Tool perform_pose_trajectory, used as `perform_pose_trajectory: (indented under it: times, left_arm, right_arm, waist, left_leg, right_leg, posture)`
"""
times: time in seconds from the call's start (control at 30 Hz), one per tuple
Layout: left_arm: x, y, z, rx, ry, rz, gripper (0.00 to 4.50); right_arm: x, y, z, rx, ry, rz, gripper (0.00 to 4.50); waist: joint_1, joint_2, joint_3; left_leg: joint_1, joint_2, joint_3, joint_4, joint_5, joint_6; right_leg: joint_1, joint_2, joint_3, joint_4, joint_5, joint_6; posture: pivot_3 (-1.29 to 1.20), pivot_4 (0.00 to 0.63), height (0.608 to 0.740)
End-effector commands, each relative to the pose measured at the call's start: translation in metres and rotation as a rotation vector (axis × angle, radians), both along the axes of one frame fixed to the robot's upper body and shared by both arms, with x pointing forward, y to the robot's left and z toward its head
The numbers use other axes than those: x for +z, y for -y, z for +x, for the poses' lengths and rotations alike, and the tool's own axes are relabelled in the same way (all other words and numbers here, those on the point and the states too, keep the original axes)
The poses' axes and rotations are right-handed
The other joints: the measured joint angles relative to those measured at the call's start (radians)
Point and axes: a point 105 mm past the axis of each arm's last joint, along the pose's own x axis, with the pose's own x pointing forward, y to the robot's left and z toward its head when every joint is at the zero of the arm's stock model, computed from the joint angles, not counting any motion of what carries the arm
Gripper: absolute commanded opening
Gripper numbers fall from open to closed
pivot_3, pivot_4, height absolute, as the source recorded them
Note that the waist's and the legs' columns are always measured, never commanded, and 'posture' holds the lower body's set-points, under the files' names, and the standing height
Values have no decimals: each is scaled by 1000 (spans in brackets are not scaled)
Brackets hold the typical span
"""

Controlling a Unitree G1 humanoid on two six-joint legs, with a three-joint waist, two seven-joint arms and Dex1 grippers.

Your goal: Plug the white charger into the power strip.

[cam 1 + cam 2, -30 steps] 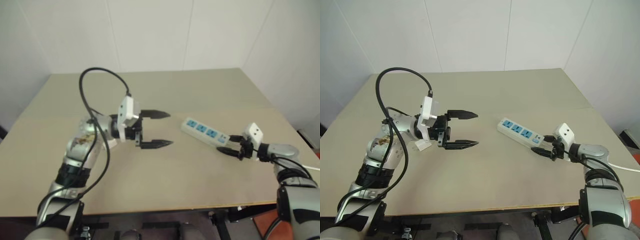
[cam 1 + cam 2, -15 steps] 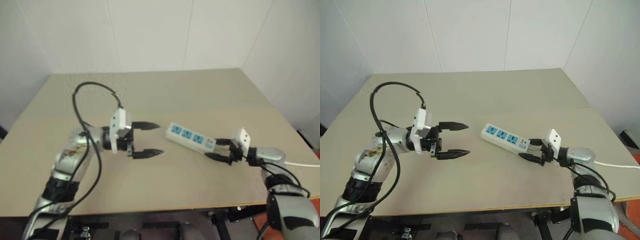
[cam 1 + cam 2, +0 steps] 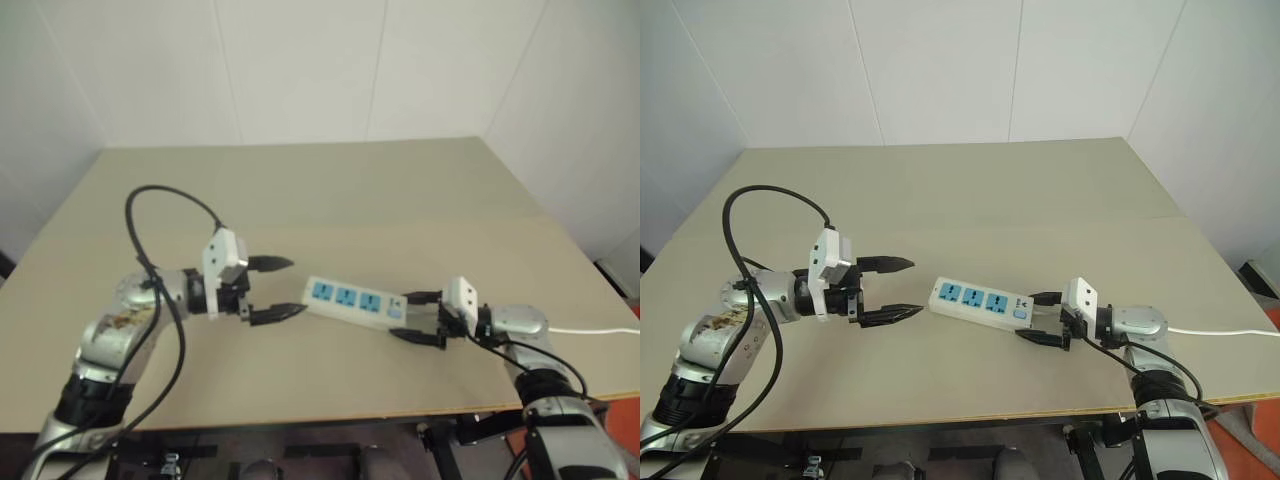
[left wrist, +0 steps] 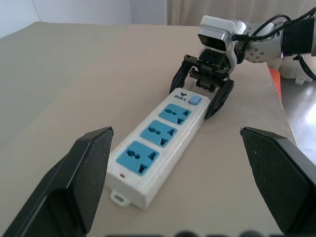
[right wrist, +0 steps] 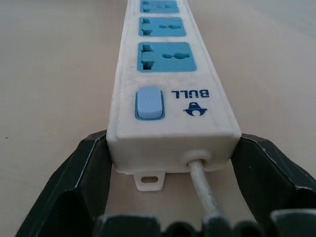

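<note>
The desk (image 3: 970,190) is carrying the power strip (image 3: 975,300), which is lying flat between the two grippers with its blue sockets (image 4: 137,154) facing up. The right gripper (image 3: 1026,318) is grasping it, one finger pressing each long side at the switch end. The left gripper (image 3: 915,288) is hanging released, fingers spread wide and holding nothing, with the strip's free end just in front of its tips.

The main risk, as I am reading it, is the strip pivoting. It is being held at one end only, so any push on a socket nearer the left gripper may be swinging the free end sideways or lifting it. The left gripper's lower fingertip is sitting very near that free end and could be knocking it askew. The white cable (image 3: 1220,331), running back from between the right gripper's fingers past its wrist, could be tugging the strip if it snags.

I cannot tell where the white charger is lying. The black cable (image 3: 770,192) is looping high behind the left gripper. The blue switch (image 5: 149,103) is sitting just ahead of the right gripper's fingers, where a slip could be pressing it.
</note>
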Motion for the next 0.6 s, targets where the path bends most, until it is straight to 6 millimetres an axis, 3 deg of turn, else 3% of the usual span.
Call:
perform_pose_trajectory:
  times: [0.03,0.33,0.6]
  left_arm:
    - [9,0,-1,5,47,6,4500]
    - [8,0,-2,10,45,-13,4500]
    - [13,-2,2,14,61,-43,4500]
  right_arm:
    - [5,-4,-1,38,10,-23,4437]
    - [27,1,1,-21,51,99,4437]
    - [23,-4,-2,-25,50,122,4437]
  waist:
    - [1,0,0]
    - [2,0,0]
    - [5,0,0]
  left_leg:
    - [0,0,0,0,0,0]
    - [0,0,0,0,0,0]
    - [0,0,0,0,0,0]
  right_leg:
    - [0,0,0,0,0,0]
    - [0,0,0,0,0,0]
    - [0,0,0,0,0,0]
  posture:
    - [0,150,740]
    - [0,150,740]
    - [0,150,740]
